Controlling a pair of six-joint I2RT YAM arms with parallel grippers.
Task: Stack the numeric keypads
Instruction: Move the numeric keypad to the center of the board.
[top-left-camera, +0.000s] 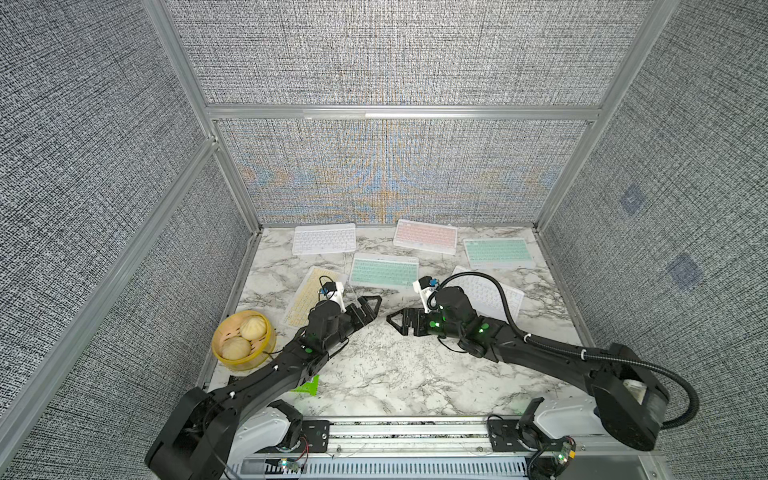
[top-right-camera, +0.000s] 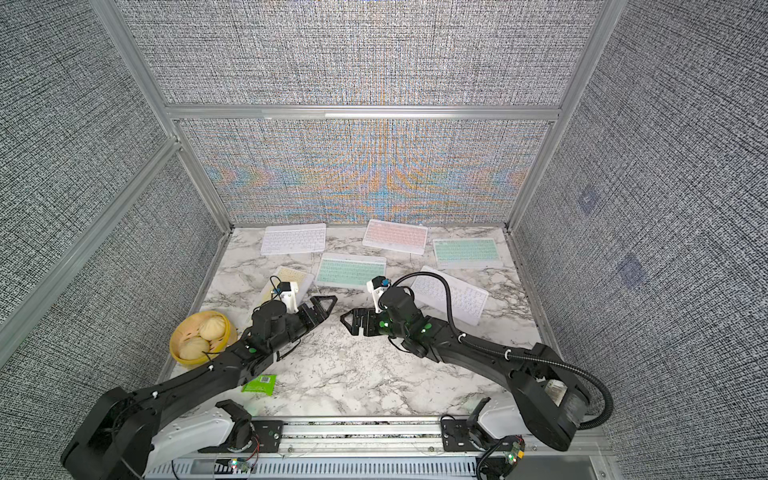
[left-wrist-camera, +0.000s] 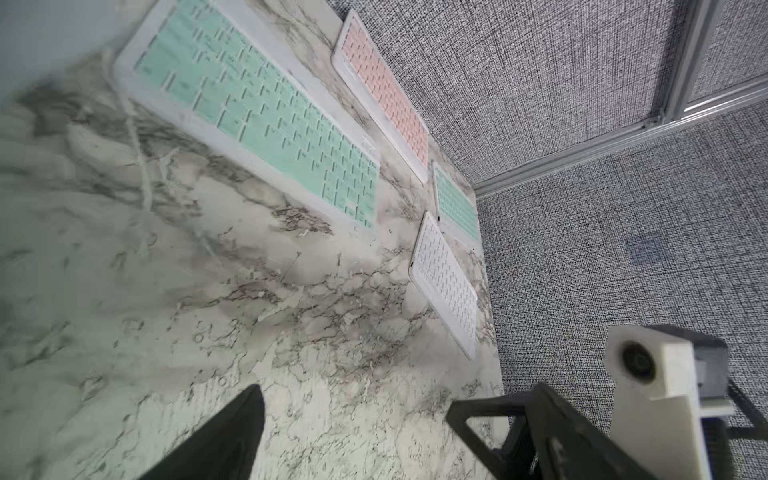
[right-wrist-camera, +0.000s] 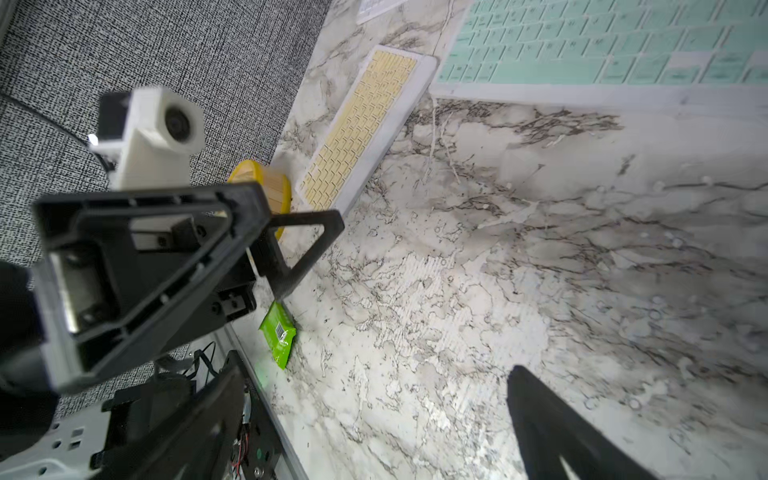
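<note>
Six numeric keypads lie flat and apart on the marble table, none on another. Across the back lie a white one (top-left-camera: 324, 239), a pink one (top-left-camera: 424, 236) and a mint one (top-left-camera: 498, 252). A second mint one (top-left-camera: 384, 271) lies in the middle. My left arm covers part of the yellow one (top-left-camera: 309, 291). My right arm covers part of another white one (top-left-camera: 496, 297). My left gripper (top-left-camera: 368, 311) and right gripper (top-left-camera: 395, 322) face each other over bare marble. Both stand open and hold nothing, as the wrist views show for the left gripper (left-wrist-camera: 365, 403) and the right gripper (right-wrist-camera: 374, 374).
A round yellow basket (top-left-camera: 268, 347) with two buns stands at the left edge. A small green packet (top-right-camera: 259, 384) lies near the front, beside my left arm. Grey fabric walls with metal rails close in the table on three sides.
</note>
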